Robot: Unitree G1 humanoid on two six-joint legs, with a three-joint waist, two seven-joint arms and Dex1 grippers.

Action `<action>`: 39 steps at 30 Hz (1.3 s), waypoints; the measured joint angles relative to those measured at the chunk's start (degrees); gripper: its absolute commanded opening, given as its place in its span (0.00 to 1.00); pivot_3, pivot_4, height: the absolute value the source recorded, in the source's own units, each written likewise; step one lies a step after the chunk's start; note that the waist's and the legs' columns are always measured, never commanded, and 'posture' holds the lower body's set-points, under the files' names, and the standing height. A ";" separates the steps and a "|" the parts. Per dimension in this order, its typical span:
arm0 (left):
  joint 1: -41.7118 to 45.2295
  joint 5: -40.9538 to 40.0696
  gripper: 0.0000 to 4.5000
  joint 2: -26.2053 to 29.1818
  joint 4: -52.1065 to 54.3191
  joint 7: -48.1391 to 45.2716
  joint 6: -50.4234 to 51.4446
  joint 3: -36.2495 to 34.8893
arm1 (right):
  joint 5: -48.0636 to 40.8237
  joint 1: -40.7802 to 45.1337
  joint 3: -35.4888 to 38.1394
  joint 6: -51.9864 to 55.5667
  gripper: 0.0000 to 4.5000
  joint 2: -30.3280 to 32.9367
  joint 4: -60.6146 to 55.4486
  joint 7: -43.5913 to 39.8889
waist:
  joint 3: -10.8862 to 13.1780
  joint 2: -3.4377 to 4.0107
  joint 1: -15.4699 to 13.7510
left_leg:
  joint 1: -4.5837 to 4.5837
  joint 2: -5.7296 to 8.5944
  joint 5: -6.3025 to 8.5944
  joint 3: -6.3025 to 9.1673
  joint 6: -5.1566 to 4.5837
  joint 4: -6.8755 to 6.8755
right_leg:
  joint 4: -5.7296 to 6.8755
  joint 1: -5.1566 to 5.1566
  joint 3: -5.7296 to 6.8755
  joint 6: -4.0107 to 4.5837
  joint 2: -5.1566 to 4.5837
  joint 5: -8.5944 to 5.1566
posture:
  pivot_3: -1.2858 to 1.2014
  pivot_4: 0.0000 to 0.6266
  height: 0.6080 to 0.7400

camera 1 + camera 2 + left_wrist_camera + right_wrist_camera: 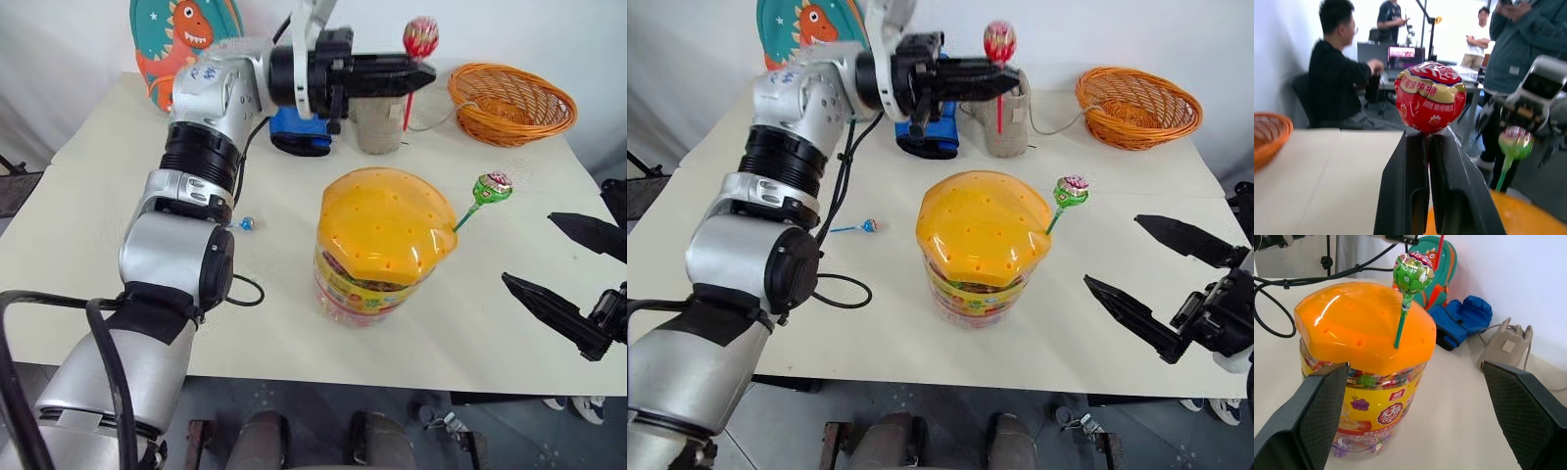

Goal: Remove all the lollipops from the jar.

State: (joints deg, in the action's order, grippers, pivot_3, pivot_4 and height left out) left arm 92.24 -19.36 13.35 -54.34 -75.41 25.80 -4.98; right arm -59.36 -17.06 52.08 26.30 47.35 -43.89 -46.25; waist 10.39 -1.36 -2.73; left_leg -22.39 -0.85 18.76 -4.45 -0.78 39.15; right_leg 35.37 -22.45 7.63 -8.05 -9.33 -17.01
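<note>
One red lollipop [420, 37] is pinched by its stick in the closed left tool [416, 74], held above and behind the jar [382, 245]. Green lollipop [492, 187] still stands in the jar's lid, a blue-stick one [241, 224] lies beside the jar on the table [88, 225]. Right tool [578, 279] gapes empty, beside the jar. Next, I judge: set the red one down, then fetch the green.

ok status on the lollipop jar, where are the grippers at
Left gripper shut on red-stick lollipop, held above the table. Right gripper open beside jar. Green-stick lollipop still in lid. Nothing blocking.
</note>
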 measured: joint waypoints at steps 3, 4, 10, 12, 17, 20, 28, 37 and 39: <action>0.00 0.46 0.01 1.15 -0.07 3.60 0.74 -0.22 | 0.02 0.48 0.00 0.00 1.00 0.69 0.46 -0.36 | 0.00 0.00 0.01 | 0.00 0.00 0.00 0.00 0.00 0.00 | 0.00 -0.01 0.00 0.00 0.00 0.00 | 0.52 0.24 1.00; 0.00 1.28 0.01 2.19 -0.22 4.51 0.95 0.16 | 0.02 0.49 0.00 0.00 1.00 0.78 0.52 -0.46 | 0.00 0.00 0.01 | 0.00 0.00 0.00 0.00 0.00 0.00 | 0.00 -0.01 0.00 0.00 0.00 0.00 | 0.52 0.24 1.00; -7.74 8.27 0.01 12.57 2.13 4.83 2.33 6.40 | -0.05 -1.47 0.44 0.15 1.00 0.81 0.73 -0.87 | -0.01 0.03 0.82 | 0.07 -0.01 -0.01 -0.04 0.01 -0.06 | 0.05 -0.01 -0.04 0.01 0.01 0.00 | 0.52 0.24 1.00; -12.36 9.86 0.01 15.25 4.08 4.75 4.17 8.02 | -0.04 -1.72 0.51 0.14 1.00 0.81 0.79 -0.89 | 0.01 0.00 1.17 | 0.03 -0.01 -0.01 -0.04 0.01 -0.04 | 0.06 -0.03 -0.04 0.00 0.01 0.00 | 0.52 0.24 1.00; -23.99 12.97 0.01 22.55 16.44 3.68 9.55 12.82 | 0.00 -1.37 -0.03 0.13 1.00 1.12 1.51 -1.28 | 0.05 -0.08 1.19 | 0.03 -0.01 0.00 -0.03 0.01 -0.01 | 0.05 -0.01 -0.06 0.00 0.00 0.00 | 0.52 0.24 1.00; -31.47 13.95 0.01 25.44 22.78 3.25 13.14 15.37 | 0.48 -0.47 -0.86 0.13 1.00 1.58 2.64 -1.93 | 0.05 -0.08 1.16 | 0.03 -0.03 0.00 -0.01 0.01 -0.01 | 0.07 -0.02 -0.05 0.01 0.00 0.00 | 0.52 0.24 1.00; -38.92 13.84 0.16 29.35 34.59 2.88 21.17 18.03 | 1.01 1.04 -2.16 0.18 1.00 2.54 3.79 -3.01 | 0.07 -0.10 1.02 | 0.02 -0.03 0.00 0.00 0.01 0.04 | 0.09 0.00 -0.05 0.00 0.00 0.00 | 0.52 0.24 1.00; -39.84 13.49 0.77 30.57 35.76 2.43 20.27 18.80 | 1.00 0.79 -1.44 1.50 1.00 3.62 3.88 -3.14 | 0.07 -0.10 1.08 | 0.03 -0.03 0.00 -0.02 0.01 0.04 | 0.10 -0.01 -0.06 0.00 0.00 0.00 | 0.52 0.24 1.00; -39.83 13.03 0.88 31.12 35.77 2.01 19.67 18.49 | 1.00 0.49 -0.29 1.88 1.00 3.74 3.88 -3.12 | 0.07 -0.10 1.09 | 0.03 -0.03 0.00 -0.02 0.01 0.04 | 0.10 -0.01 -0.06 0.01 0.00 0.00 | 0.52 0.24 1.00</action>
State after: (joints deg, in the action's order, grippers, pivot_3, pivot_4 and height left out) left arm 52.41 -6.33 44.47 -18.57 -73.41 45.47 13.51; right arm -58.37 -16.58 51.79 28.18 51.09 -40.01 -49.37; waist 10.46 -1.47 -1.64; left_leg -22.36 -0.89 18.76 -4.47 -0.77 39.20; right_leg 35.47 -22.45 7.56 -8.04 -9.33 -17.02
